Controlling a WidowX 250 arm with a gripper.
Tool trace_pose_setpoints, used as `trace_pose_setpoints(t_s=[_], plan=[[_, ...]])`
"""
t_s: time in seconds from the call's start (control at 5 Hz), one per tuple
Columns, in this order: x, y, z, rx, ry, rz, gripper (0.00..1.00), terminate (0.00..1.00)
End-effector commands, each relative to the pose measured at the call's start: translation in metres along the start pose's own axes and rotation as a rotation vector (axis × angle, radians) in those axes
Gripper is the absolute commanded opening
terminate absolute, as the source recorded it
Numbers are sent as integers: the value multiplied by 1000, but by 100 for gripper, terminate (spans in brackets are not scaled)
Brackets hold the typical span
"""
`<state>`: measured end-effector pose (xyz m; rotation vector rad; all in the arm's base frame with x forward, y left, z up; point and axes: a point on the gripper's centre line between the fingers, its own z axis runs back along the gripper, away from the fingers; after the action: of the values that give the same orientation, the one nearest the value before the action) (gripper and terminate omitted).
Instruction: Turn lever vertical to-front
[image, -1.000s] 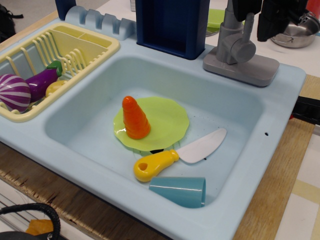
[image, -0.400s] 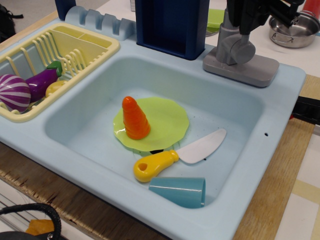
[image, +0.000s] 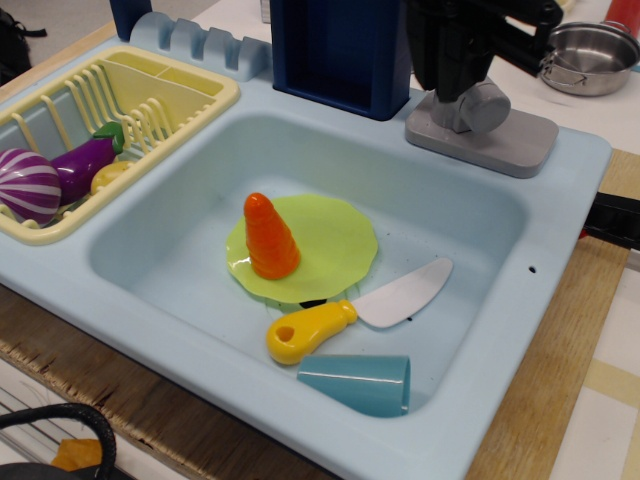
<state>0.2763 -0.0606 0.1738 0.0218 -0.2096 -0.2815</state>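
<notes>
The grey lever (image: 484, 106) stands on its flat grey base (image: 520, 140) at the back right rim of the sink. Only its stubby round end shows, pointing toward the front right; the post is hidden behind my gripper. My black gripper (image: 452, 92) has come down from the top edge right over the post, with its fingers reaching down to the lever's end. The fingers merge into one dark mass, so I cannot tell whether they are open or shut.
A dark blue boxy block (image: 340, 50) stands just left of the lever. A steel pot (image: 590, 55) sits at the back right. The light blue sink (image: 470, 220) holds a green plate (image: 335, 235) with an orange carrot (image: 270, 237), a yellow-handled knife (image: 350, 315) and a teal cup (image: 357, 382). A yellow dish rack (image: 150, 95) is at the left.
My gripper has moved left and down, from beside the pot to over the lever post. The lever's stubby end still sits where it was.
</notes>
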Motion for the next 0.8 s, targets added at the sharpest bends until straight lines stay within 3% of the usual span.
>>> trace_pose_setpoints(t_s=[0.0,0.2,0.6], plan=[[-37,-4,-24,-80,148,74,0,0],[-48,-5,-39,-116,167,97,0,0],[-52,-7,-52,-211,295,122,0,0]])
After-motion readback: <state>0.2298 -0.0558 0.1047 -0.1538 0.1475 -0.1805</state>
